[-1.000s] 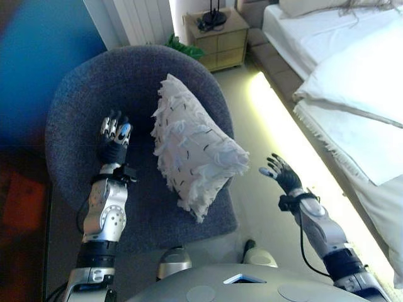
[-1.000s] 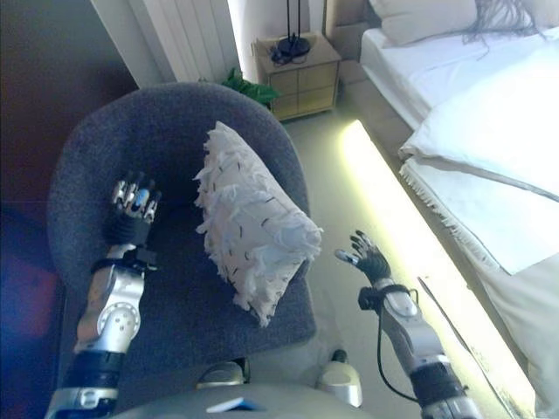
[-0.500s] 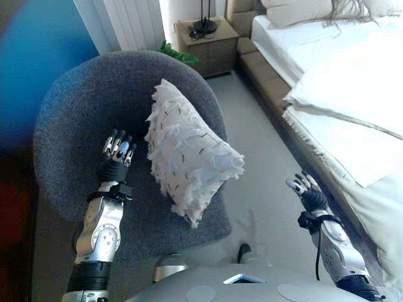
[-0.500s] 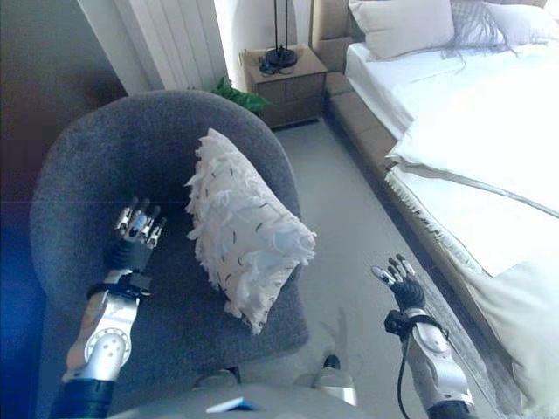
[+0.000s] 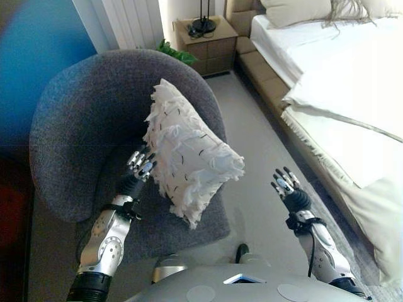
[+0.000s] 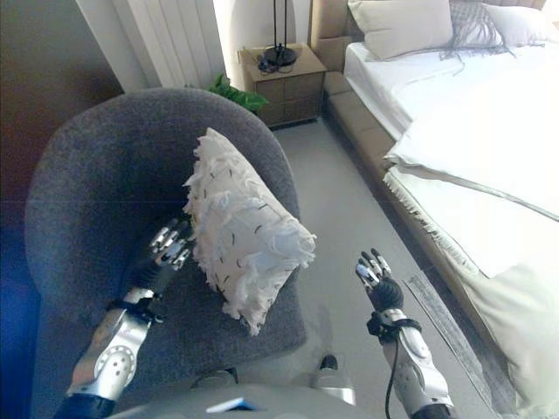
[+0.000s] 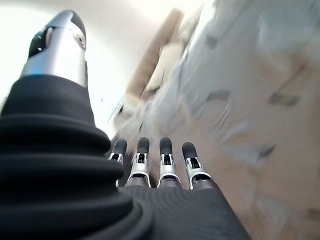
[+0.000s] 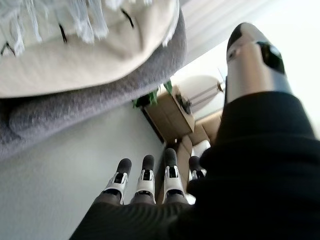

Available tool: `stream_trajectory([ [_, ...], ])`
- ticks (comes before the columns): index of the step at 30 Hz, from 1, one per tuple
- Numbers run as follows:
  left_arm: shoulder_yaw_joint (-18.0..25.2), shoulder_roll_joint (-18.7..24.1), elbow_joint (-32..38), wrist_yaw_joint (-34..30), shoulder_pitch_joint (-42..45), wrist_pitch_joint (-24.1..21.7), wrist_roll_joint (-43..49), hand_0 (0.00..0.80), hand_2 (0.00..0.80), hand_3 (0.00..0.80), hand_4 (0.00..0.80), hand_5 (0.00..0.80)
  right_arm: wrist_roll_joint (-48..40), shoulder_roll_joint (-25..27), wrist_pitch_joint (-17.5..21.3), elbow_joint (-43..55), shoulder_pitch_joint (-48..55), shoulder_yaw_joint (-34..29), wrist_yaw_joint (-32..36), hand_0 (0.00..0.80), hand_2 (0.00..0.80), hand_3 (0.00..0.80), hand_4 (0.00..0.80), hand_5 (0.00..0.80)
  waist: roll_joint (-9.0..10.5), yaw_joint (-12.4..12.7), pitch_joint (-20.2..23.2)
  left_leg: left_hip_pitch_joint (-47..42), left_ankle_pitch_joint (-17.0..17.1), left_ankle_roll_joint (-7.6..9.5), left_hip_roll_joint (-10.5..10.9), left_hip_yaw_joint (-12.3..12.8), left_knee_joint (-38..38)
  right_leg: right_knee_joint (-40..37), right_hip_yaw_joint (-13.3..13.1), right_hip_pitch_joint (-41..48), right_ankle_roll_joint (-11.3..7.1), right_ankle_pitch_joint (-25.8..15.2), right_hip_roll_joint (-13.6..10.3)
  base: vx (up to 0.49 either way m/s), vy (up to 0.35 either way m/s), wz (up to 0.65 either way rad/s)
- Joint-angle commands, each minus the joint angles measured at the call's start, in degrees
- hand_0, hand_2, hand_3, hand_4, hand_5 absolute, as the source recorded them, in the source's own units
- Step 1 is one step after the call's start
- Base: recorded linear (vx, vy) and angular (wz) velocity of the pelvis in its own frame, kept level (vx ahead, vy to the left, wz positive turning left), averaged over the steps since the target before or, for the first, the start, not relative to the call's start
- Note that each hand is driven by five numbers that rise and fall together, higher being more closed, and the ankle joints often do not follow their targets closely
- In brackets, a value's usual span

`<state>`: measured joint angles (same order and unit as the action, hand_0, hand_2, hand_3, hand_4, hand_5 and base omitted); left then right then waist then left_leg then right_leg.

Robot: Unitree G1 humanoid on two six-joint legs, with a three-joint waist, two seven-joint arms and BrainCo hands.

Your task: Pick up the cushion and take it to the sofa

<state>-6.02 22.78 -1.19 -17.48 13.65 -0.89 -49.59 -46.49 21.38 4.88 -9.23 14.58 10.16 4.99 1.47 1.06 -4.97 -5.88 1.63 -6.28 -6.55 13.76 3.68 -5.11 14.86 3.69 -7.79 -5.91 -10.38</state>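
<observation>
A white cushion (image 5: 189,154) fills the middle of a grey armchair (image 5: 82,119), whose curved back walls off the left and far sides. Bare floor (image 5: 264,157) lies open to the right, bounded by a bed (image 5: 340,82).

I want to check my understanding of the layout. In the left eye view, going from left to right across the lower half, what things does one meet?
Grey armchair → left hand → white cushion → right hand → bed.

Left robot hand (image 5: 140,167) raised, fingers straight; right robot hand (image 5: 288,189) raised, fingers straight
</observation>
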Motion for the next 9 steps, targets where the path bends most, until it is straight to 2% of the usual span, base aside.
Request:
stream_trajectory([
  [1, -1.8, 3.7, 2.0, -5.5, -4.1, -2.0, -5.2, 0.0, 0.0, 0.0, 0.0, 0.0, -1.6, 1.5, 4.4, 1.3, -5.8, 1.1, 1.9, 0.0, 0.0, 0.0, 0.0, 0.0, 0.53, 1.8, -1.6, 2.8, -3.9, 3.4, 2.2, -0.4, -4.0, 2.9, 4.1, -0.3, -1.45, 3.9, -0.1, -0.034, 0.002, 0.1],
  [9, -1.3, 2.5, 0.9, -4.4, -3.7, -2.4, -4.9, 0.0, 0.0, 0.0, 0.0, 0.0, 1.9, 1.3, 4.2, 2.1, -6.3, 2.8, 1.6, 0.0, 0.0, 0.0, 0.0, 0.0, 0.36, 2.4, -1.6, 3.4, -3.8, 3.05, 2.1, -0.9, -4.5, 2.7, 4.0, -0.4, -1.01, 4.1, 0.0, -0.017, 0.002, 0.05],
])
